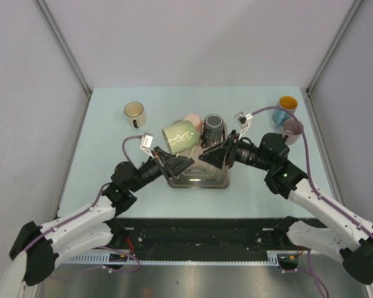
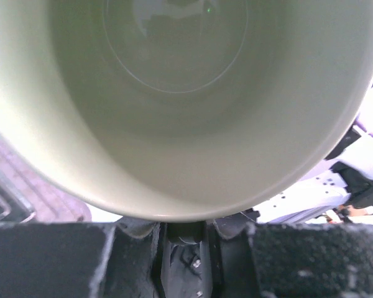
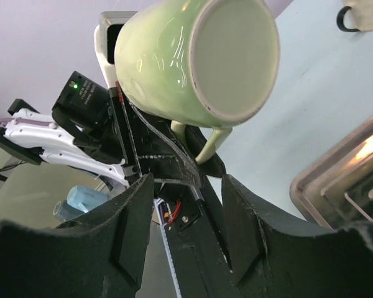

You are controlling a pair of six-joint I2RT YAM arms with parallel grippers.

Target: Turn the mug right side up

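Pale green glazed ceramic mug (image 1: 181, 136) in the air above the shallow steel tray (image 1: 199, 185), lying on its side, mouth toward the left wrist camera, base toward the right arm, handle hanging underneath. Pinched by the handle in the left hand (image 1: 176, 161), fingers clamped on it. Right hand (image 3: 185, 198) with fingers apart and nothing between them, just below the handle, apparently not touching it.

Judged about halfway: lifted and tipped, not yet upright or set down.

Risks from here:
- Slipping or swivelling in a single handle pinch, given smooth glaze and most of the weight beyond the fingers, then dropping onto the tray.
- Catching the handle on the spread right fingers while rotating.
- Knocking the dark green mug (image 1: 212, 126) or the pink mug (image 1: 191, 120) just behind when lowering.
- Landing on the tray lip and toppling, rather than flat on the pale blue tabletop (image 1: 112, 143).
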